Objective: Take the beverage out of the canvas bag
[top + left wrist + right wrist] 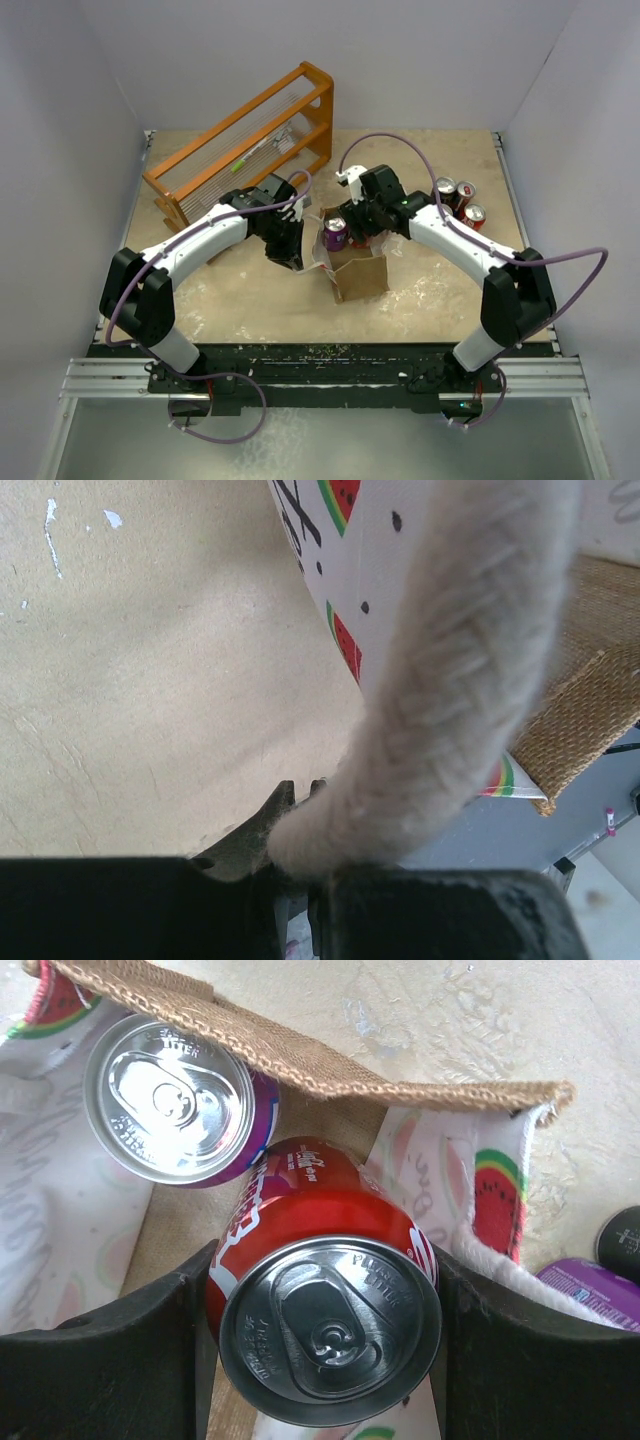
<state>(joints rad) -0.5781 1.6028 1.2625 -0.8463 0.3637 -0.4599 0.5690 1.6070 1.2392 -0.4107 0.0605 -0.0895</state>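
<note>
The canvas bag (362, 277) stands mid-table, tan burlap with white watermelon-print sides (360, 540). My left gripper (290, 255) is at its left side, shut on one white loop handle (450, 680), which runs up from between the jaws (300, 880). Inside the bag, in the right wrist view, stand a red beverage can (330, 1310) and a purple can (180, 1100), tops showing. My right gripper (325, 1330) reaches into the bag from above. Its two black fingers (110, 1350) press on the red can's left and right sides. From above, the purple can (335, 233) and part of the red can show in the bag.
An orange wooden rack (250, 140) stands at the back left. Several cans (455, 195) are grouped on the table at the right, just behind my right arm. One purple can (590, 1285) lies just outside the bag's right wall. The bag's burlap rim (330, 1065) edges the opening.
</note>
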